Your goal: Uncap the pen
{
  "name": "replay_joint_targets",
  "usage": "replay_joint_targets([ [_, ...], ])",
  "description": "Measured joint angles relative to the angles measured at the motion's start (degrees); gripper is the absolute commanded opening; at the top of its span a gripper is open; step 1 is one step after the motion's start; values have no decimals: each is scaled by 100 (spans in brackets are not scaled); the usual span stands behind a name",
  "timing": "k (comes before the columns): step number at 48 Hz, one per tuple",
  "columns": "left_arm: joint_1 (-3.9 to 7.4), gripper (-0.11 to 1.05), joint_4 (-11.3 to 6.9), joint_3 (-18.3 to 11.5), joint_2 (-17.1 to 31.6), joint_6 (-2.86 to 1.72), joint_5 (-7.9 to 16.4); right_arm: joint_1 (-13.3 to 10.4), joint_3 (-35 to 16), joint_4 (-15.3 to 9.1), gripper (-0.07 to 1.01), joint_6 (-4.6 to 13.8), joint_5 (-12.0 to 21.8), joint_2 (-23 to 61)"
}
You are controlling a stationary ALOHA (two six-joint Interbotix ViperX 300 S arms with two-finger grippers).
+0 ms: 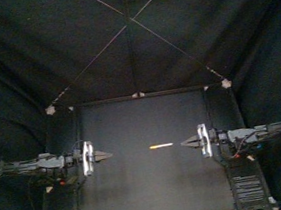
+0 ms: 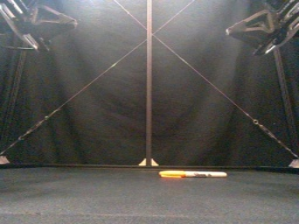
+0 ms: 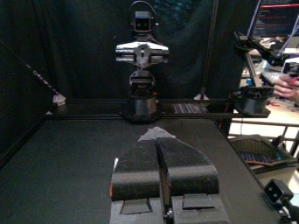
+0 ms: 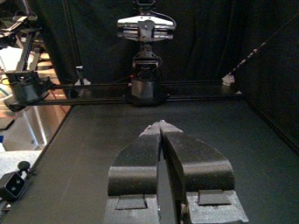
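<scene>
A capped marker pen (image 1: 162, 147) is lying on the desk (image 1: 144, 193), nearer the right hand (image 1: 193, 142). Both it and the left hand (image 1: 101, 156) are sitting with jaws together, gripping nothing.

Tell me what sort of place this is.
Probably a robot test booth in a lab: black curtains enclose a small black table, the left gripper and right gripper face each other across it, and one marker pen lies between them.

A small black table (image 1: 144, 193) with a matte top stands inside a booth of black curtains (image 1: 165, 67). The back curtain (image 2: 198, 122) hangs in soft folds, lit brightest near its top; darker side curtains (image 1: 2, 110) close in both sides
</scene>
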Motion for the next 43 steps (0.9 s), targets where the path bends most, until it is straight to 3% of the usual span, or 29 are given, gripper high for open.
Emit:
replay_joint_targets([
  [7, 9, -3, 9, 272, 123, 9, 9, -281, 53, -26, 2, -9, 18, 316],
  [11, 9, -2, 0, 281, 308, 35, 9, -668, 44, -26, 2, 35, 26, 633],
  [17, 18, -1, 18, 272, 747, 35, -9, -1283, 18, -62, 3, 62, 88, 1345],
  [22, 18, 1, 88, 202, 1143, 35, -26, -1591, -79, -132, 6, 26, 185, 1942],
  [32, 35, 9, 360, 35, 1846, 44, -35, -1626, -387, -483, 27, 53, 650, 3067],
  [34, 53, 10, 396, 9, 1925, 62, -35, -1591, -457, -501, 32, 53, 738, 3278],
  [43, 79, 22, 422, -35, 2101, 44, -35, -1415, -782, -510, 56, 35, 1151, 4113],
])
